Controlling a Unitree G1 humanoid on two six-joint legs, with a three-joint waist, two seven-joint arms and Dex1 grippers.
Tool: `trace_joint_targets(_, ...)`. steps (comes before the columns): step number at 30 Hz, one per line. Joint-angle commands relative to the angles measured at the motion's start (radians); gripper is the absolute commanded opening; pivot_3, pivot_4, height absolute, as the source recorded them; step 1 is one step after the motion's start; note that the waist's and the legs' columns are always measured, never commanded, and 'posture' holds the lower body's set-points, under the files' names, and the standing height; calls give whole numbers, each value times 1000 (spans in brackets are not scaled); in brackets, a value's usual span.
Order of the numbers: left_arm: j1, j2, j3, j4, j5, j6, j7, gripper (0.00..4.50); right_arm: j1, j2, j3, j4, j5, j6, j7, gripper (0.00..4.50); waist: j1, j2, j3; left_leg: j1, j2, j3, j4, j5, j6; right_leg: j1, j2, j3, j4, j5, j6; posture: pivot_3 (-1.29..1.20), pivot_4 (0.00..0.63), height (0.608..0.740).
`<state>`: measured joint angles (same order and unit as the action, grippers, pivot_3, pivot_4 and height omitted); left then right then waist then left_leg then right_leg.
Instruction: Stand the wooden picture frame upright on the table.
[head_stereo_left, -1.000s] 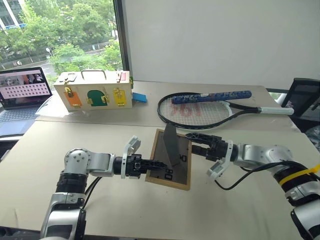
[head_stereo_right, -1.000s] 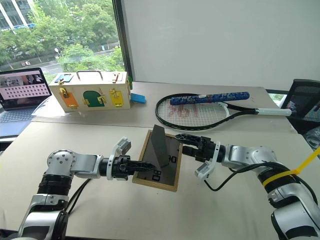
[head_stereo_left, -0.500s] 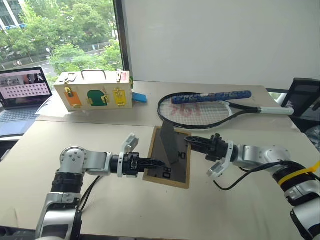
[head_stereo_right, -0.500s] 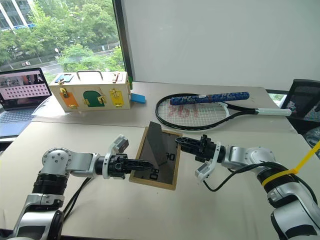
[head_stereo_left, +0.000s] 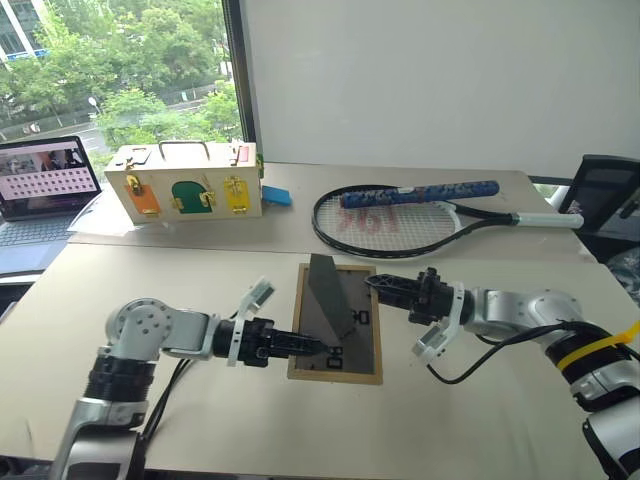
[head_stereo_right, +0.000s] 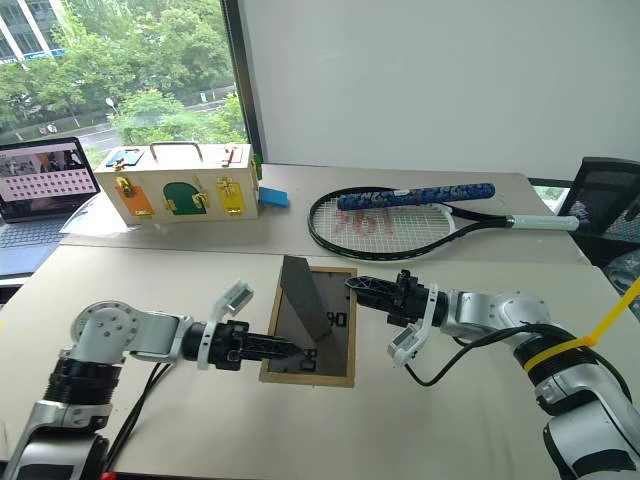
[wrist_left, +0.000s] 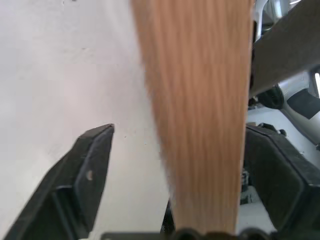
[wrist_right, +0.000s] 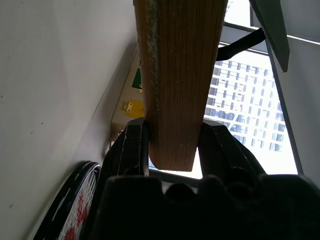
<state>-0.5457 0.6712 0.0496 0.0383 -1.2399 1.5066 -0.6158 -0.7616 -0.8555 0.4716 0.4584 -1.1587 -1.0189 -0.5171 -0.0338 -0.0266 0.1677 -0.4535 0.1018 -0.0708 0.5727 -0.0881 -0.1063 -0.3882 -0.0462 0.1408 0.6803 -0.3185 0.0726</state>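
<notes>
In the lower middle of the left eye view, the wooden picture frame (head_stereo_left: 336, 326) is held face down above the worktop (head_stereo_left: 200, 420), dark back up. Its easel stand (head_stereo_left: 330, 292) is folded out and sticks up like a little tent.

The right claw (head_stereo_left: 378, 285) comes in from the right side of the picture. In the right wrist view its two fingers (wrist_right: 134, 150) are clenched on the frame's wooden edge, one on each side. The left claw (head_stereo_left: 312, 347) comes in from the left side. In the left wrist view its fingers (wrist_left: 92, 165) are spread wide apart with the wooden edge between them, not squeezing it. So the left claw is released and the right claw has the frame.

The frame is not standing yet. The step in hand looks like tipping it up. To do this well, the right claw should keep a firm squeeze and turn the whole frame upright slowly in the air, before setting it down on the worktop. The left claw can wait close by so the frame cannot slide away. The stand's foot needs to touch down before the claw lets go, or the frame may flop back.

Higher in the picture lie a tennis racket (head_stereo_left: 400, 222), a wooden latch box (head_stereo_left: 185, 180) and, at the far left, a laptop (head_stereo_left: 45, 185).
</notes>
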Motion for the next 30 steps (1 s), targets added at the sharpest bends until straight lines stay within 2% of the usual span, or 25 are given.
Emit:
trace_joint_targets(1,8,95,56,11,68,-68,-99,4500,-40,-5,-46,12,90,-24,8,1125,-5,0,0,0,0,0,0,0,0,0,0,0,0,0,0,0,150,710)
trace_joint_targets(4,52,162,111,-13,143,-209,-180,4500,-63,18,-56,99,201,-48,82,1124,-9,0,0,0,0,0,0,0,0,0,0,0,0,0,0,0,150,710)
trace_joint_targets(6,115,156,176,-83,200,-382,-235,4500,-89,53,-63,208,360,-74,199,1124,-15,0,0,0,0,0,0,0,0,0,0,0,0,0,0,0,150,710)
trace_joint_targets(7,147,159,193,-122,217,-437,-268,4500,-104,77,-56,271,514,-91,320,1124,-17,-1,1,0,0,0,0,0,0,0,0,0,0,0,0,0,150,710)
trace_joint_targets(10,193,151,217,-170,237,-509,-303,4500,-128,122,-66,349,819,-94,564,1122,-18,-1,3,0,0,0,0,0,0,2,-1,0,-1,0,0,0,150,710)
trace_joint_targets(15,222,138,247,-181,234,-528,-302,4500,-137,171,-95,319,1135,-7,902,1121,-16,-2,4,0,0,0,0,0,0,2,-1,-1,0,0,0,0,150,710)
trace_joint_targets(18,251,138,267,-202,241,-543,-314,4500,-107,219,-128,230,1380,173,1176,1121,-18,-1,4,0,0,0,0,0,0,2,0,-1,0,0,0,0,150,710)
trace_joint_targets(21,289,130,282,-241,262,-594,-332,4500,-51,244,-169,63,1638,544,1429,1119,-16,-1,4,0,1,-1,0,0,0,2,0,-1,1,0,0,0,150,710)
trace_joint_targets(23,318,110,297,-273,287,-656,-329,4500,-13,234,-192,-48,1751,776,1527,1118,-10,0,5,0,1,-1,0,0,0,2,0,-1,1,0,0,0,150,710)
trace_joint_targets(26,366,77,329,-315,307,-742,-337,4500,38,216,-234,-183,1901,1109,1582,1116,-3,0,5,0,1,-1,0,0,0,2,0,-1,1,0,0,0,150,710)
trace_joint_targets(28,382,76,337,-310,308,-759,-352,4500,53,213,-254,-218,1922,1241,1583,1114,-1,0,5,0,1,-1,1,0,0,1,0,-1,1,0,0,0,150,710)
trace_joint_targets(30,380,91,334,-285,300,-749,-369,4500,68,202,-239,-226,1858,1305,1590,1114,0,0,5,0,1,-1,1,0,0,1,0,-1,1,0,0,0,150,710)
